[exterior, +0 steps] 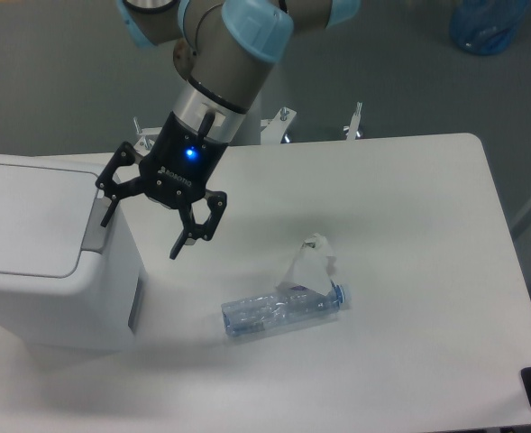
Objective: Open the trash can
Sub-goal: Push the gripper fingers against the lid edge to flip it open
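A white table (409, 198) with rounded corners carries three things, one of them a crumpled white piece. The trash can (49, 262), a big white box with a flat lid, stands at the table's left edge. A crushed clear bottle (283, 311) lies on its side near the middle, toward the front edge.

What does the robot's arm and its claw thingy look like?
The arm is made of round grey tubes with light blue caps at the joints. A silver ring joins it to the gripper. The gripper is black, with two thin jointed fingers, a small glowing blue light and tiny white lettering too small to read.
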You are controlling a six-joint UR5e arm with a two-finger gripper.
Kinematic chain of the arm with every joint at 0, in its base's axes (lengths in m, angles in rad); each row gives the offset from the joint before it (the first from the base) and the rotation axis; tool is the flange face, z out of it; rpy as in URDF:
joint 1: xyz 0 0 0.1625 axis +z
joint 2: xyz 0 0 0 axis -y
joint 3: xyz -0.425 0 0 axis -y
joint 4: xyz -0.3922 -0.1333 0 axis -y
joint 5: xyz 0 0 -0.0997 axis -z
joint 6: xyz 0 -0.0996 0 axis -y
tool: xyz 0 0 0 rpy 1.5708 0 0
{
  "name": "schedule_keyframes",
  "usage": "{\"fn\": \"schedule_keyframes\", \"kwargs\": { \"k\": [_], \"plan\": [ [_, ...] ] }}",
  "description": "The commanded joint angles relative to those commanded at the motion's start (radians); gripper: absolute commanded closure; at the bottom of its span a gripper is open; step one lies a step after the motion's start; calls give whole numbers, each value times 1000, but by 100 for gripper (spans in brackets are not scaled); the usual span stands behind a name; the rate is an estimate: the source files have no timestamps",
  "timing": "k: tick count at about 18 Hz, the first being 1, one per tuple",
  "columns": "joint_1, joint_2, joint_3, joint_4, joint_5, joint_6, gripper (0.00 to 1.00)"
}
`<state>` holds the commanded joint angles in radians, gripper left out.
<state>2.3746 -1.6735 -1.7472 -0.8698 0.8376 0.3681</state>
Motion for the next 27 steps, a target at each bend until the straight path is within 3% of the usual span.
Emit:
{"fn": "schedule_keyframes", "kwargs": {
  "k": [4, 27],
  "plan": [
    [0, -17, 5, 26, 0, 0, 0],
    [-38, -12, 3, 18, 37, -34, 0]
  ]
}}
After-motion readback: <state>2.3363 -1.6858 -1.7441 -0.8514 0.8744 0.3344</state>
